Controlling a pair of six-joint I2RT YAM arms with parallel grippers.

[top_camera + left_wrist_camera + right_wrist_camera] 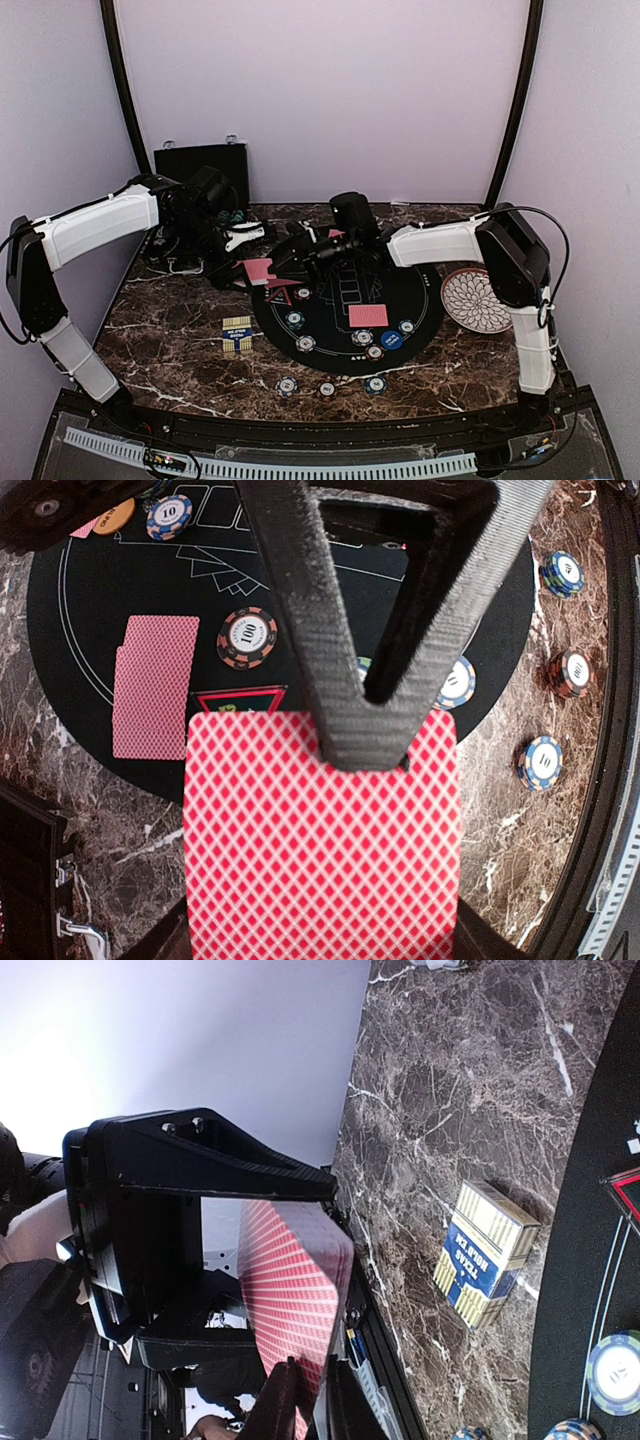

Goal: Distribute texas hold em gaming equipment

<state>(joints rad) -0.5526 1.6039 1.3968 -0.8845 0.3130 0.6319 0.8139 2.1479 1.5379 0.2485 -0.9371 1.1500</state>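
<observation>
At mat's (425,300) edge, left hand (365,748) pinches cards (320,860)

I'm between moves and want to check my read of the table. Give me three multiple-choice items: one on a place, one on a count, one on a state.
1. Where is the blue-and-yellow card box?
A) on the marble table, left of the black mat
B) in the middle of the mat
C) at the table's far right edge

2. How many chips lie on the marble between the mat and the near edge?
A) one
B) three
C) six

3. What state is the left gripper in?
A) open, empty
B) shut on red-backed cards
C) shut on a chip

Answers:
1 A, the top view shows it beside the mat's left rim.
2 B, three sit in a row there.
3 B, its fingers pinch the cards' edge.
</observation>
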